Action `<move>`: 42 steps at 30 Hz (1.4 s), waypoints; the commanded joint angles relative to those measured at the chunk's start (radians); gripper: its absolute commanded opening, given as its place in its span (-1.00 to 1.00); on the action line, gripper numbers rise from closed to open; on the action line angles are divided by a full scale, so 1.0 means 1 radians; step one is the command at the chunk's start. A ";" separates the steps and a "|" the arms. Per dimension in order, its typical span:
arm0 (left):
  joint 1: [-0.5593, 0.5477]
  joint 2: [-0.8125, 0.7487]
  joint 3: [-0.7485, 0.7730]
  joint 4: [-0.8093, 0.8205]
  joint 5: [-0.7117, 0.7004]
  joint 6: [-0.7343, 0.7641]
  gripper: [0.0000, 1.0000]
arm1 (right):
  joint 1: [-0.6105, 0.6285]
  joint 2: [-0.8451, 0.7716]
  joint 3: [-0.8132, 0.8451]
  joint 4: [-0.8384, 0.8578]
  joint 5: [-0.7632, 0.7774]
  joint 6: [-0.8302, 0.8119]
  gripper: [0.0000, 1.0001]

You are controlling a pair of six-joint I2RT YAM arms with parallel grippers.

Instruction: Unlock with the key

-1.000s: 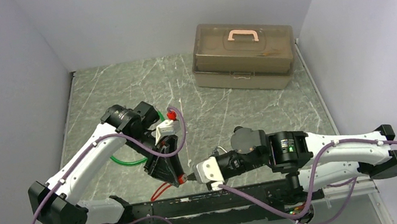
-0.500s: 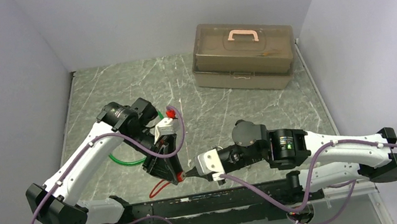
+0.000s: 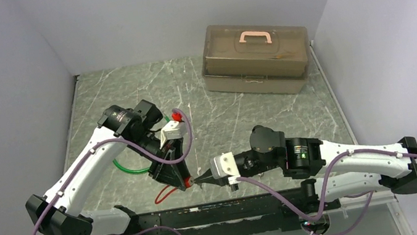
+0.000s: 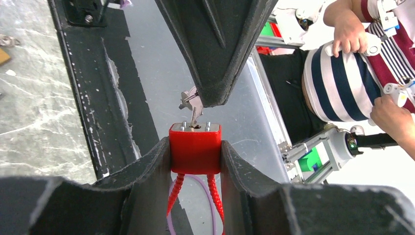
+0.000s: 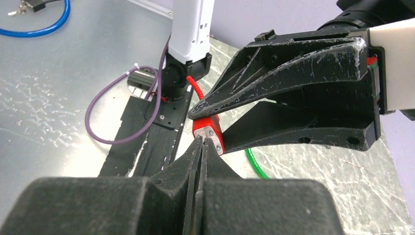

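A small red padlock (image 4: 195, 147) with a red cable shackle (image 4: 172, 196) is clamped between the fingers of my left gripper (image 4: 195, 149), keyhole face pointing away from that wrist. In the top view it shows as a red spot (image 3: 187, 183) high over the near middle of the table. My right gripper (image 5: 201, 140) is shut on a silver key (image 4: 192, 105). The key's blade meets the keyhole on the lock's metal face (image 5: 211, 135). In the right wrist view the key itself is hidden inside the closed fingers.
A brown toolbox (image 3: 256, 57) with a pink handle stands at the back right. A green cable loop (image 3: 128, 169) lies under the left arm. A black rail (image 3: 208, 214) runs along the near edge. A person (image 4: 342, 73) sits beyond the table.
Both grippers have drifted slightly away from the near edge together. The right wrist has turned slightly, staying at the lock's face. Neither grip has changed.
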 commanded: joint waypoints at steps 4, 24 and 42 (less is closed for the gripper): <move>0.028 -0.023 0.084 0.013 0.200 0.029 -1.00 | -0.004 -0.009 -0.082 0.115 0.028 0.057 -1.00; 0.014 -0.041 0.070 0.014 0.171 0.047 -1.00 | -0.079 -0.062 -0.188 0.298 -0.031 0.128 -1.00; 0.012 -0.052 0.090 0.014 0.176 0.042 -1.00 | -0.103 -0.034 -0.210 0.333 -0.065 0.160 -1.00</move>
